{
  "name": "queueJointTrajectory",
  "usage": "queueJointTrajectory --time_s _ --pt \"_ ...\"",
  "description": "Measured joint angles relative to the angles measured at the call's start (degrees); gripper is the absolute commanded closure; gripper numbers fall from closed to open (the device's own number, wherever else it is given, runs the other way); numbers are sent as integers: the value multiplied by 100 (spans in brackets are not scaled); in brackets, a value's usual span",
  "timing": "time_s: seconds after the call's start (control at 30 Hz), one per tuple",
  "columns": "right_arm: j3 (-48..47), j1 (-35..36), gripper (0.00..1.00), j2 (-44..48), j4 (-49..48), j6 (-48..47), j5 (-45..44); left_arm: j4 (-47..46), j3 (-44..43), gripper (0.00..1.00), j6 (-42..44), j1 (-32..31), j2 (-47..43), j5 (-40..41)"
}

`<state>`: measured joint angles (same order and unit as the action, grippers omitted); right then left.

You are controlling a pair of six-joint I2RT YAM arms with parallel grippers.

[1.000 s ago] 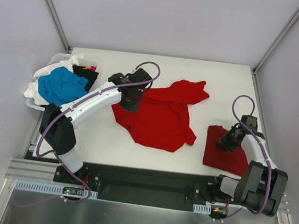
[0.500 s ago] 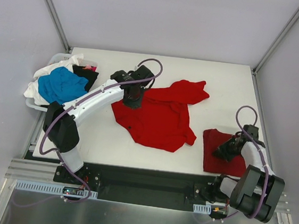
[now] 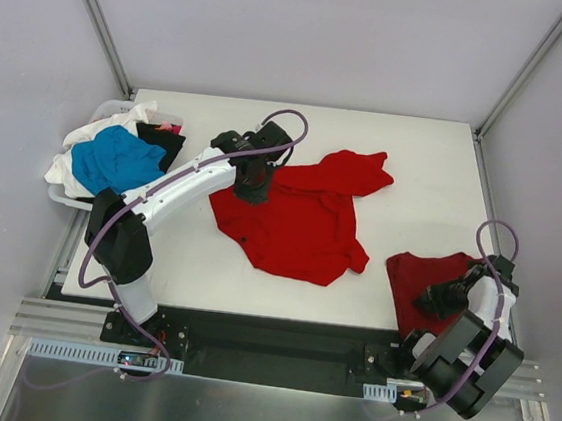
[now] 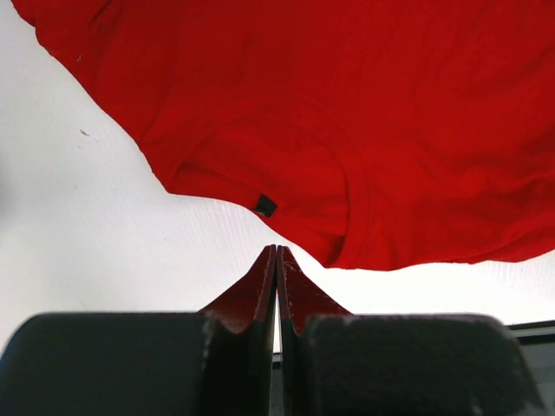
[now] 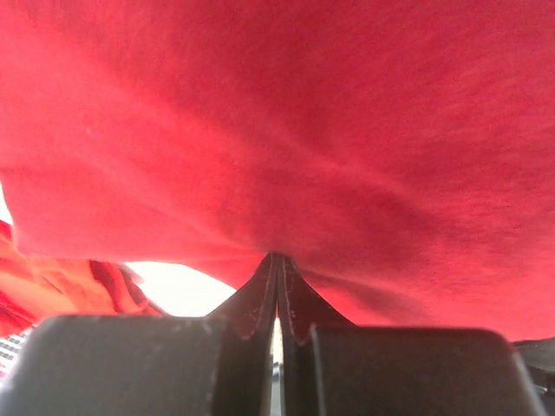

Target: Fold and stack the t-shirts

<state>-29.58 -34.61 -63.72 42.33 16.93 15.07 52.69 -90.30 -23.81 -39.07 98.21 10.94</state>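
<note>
An unfolded red t-shirt [image 3: 300, 218] lies spread on the white table [image 3: 418, 155], slightly left of the middle. My left gripper [image 3: 252, 189] is over its far left corner. In the left wrist view the left gripper [image 4: 277, 250] is shut and empty over bare table, just short of the shirt's hem [image 4: 347, 113]. A folded red t-shirt [image 3: 417, 273] lies at the near right. My right gripper [image 3: 435, 299] is shut on it. In the right wrist view red cloth [image 5: 303, 130] is pinched at the tips of the right gripper [image 5: 277, 256].
A heap of blue [image 3: 115, 160], white [image 3: 86, 137] and black [image 3: 163, 143] shirts lies at the far left edge of the table. The table's near edge [image 3: 250, 313] runs just in front of the arm bases. Grey walls enclose three sides.
My right gripper has swung right and toward the near edge, dragging the folded red shirt with it. My left gripper has shifted slightly over the unfolded shirt's corner.
</note>
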Motion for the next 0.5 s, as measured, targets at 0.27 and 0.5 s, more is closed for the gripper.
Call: queueJointTrajectory --time_s 0.27,0.5 --pt "-142 -365 99 -616 -216 190 221 11 0 100 -7 0 0 -39" --pt "-688 -619 99 -1384 -798 518 232 17 7 100 -4 0 0 -37"
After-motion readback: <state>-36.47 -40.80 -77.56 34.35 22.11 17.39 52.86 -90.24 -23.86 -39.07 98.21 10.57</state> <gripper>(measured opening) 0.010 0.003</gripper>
